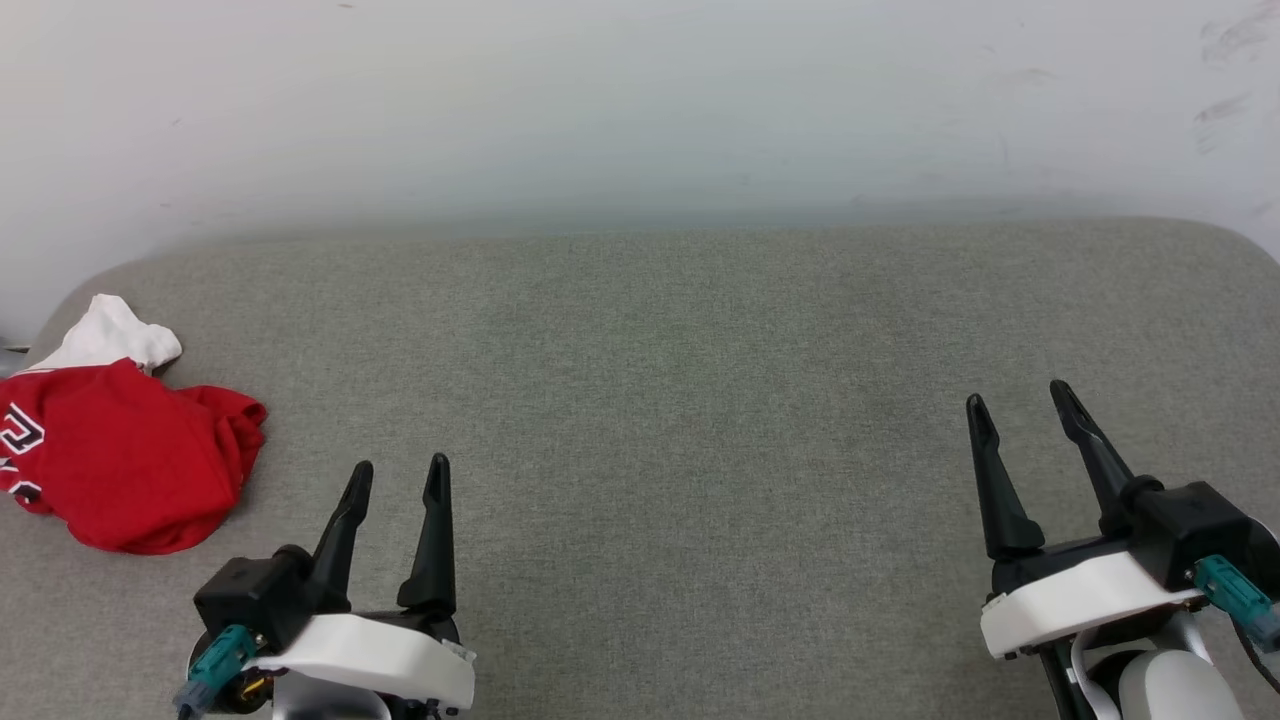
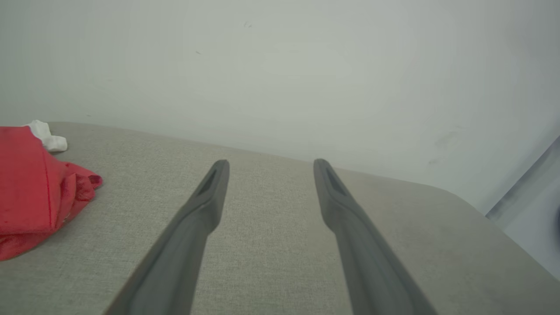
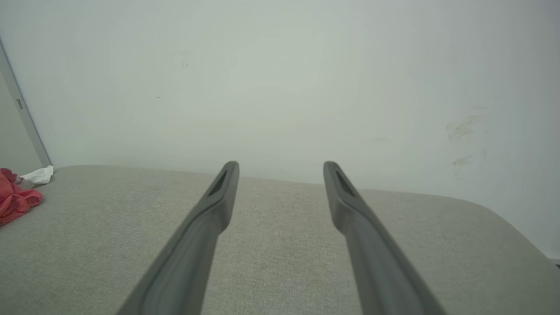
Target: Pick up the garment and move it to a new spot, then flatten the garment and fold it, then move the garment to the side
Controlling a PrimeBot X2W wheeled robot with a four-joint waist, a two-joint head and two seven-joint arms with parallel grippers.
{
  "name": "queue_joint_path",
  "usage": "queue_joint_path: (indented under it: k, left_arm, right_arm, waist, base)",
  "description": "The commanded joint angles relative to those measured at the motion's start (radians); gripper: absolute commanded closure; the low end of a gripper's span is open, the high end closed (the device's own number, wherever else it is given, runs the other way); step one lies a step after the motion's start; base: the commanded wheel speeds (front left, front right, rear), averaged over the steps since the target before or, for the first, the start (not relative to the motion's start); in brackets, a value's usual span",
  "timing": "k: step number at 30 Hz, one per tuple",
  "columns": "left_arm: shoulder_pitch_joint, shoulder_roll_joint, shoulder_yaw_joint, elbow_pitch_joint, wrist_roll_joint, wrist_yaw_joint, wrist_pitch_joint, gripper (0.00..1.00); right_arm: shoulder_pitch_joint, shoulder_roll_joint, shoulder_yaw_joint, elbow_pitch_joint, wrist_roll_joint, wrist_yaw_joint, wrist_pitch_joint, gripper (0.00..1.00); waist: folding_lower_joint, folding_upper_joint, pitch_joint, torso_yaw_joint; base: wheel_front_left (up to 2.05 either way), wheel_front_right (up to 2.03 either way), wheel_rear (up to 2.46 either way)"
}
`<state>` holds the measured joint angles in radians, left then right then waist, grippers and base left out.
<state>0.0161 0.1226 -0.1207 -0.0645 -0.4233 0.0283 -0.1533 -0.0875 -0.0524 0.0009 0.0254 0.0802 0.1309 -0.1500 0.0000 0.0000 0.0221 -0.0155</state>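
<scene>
The garment [image 1: 125,450] lies crumpled at the far left of the grey cushioned surface, red with a white sleeve poking out at its far side and part of the lettering showing at the left edge. It also lies at the left of the left wrist view as the garment [image 2: 30,183] and far left in the right wrist view as the garment [image 3: 17,197]. My left gripper [image 1: 400,475] stands open over bare fabric just right of it, apart from it. Far to the right, my right gripper [image 1: 1020,400] is open and holds nothing. Both left gripper [image 2: 267,168] and right gripper [image 3: 280,170] have empty gaps.
The grey cushioned surface [image 1: 680,400] runs wide between the grippers, with rounded far corners. A pale wall [image 1: 640,100] rises right behind its back edge. The garment reaches the surface's left edge.
</scene>
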Motion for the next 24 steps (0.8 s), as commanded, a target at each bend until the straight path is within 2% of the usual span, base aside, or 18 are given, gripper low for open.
queue_joint_path:
  k: [1,8,12,16,20,24]
  left_arm:
    - [-0.001,0.014,-0.012,0.005,0.021,0.008,-0.009,0.00]
    - [-0.014,0.044,-0.064,0.033,0.086,0.046,-0.026,0.00]
    - [-0.007,0.032,-0.057,0.013,0.073,0.053,-0.035,0.00]
    - [0.011,0.003,-0.013,-0.003,0.058,0.021,-0.045,0.00]
    - [0.028,-0.030,0.051,0.004,0.052,-0.034,-0.053,0.00]
    - [0.045,-0.053,0.101,0.015,0.081,-0.089,-0.062,0.00]
  right_arm:
    - [-0.022,0.002,-0.002,-0.011,-0.027,0.000,-0.013,0.00]
    - [-0.018,0.002,-0.006,-0.010,-0.096,0.000,-0.029,0.00]
    - [-0.016,0.003,-0.017,-0.006,-0.088,0.000,-0.038,0.00]
    - [-0.013,0.003,-0.030,-0.002,-0.037,0.000,-0.047,0.00]
    - [-0.004,0.002,-0.041,0.030,0.064,0.000,-0.056,0.00]
    - [-0.004,0.002,-0.041,0.068,0.104,0.000,-0.065,0.00]
  waist:
    - [0.0000,0.0000,0.000,0.000]
    - [0.0000,0.0000,0.004,-0.002]
    - [0.0000,0.0000,0.006,-0.004]
    - [0.0000,0.0000,0.009,-0.005]
    - [0.0000,0.0000,0.009,-0.006]
    - [0.0000,0.0000,0.007,-0.007]
  base:
    - [0.00,0.00,0.00]
    - [0.00,0.00,0.00]
    - [0.00,0.00,0.00]
    - [0.00,0.00,0.00]
    - [0.00,0.00,0.00]
    - [0.00,0.00,0.00]
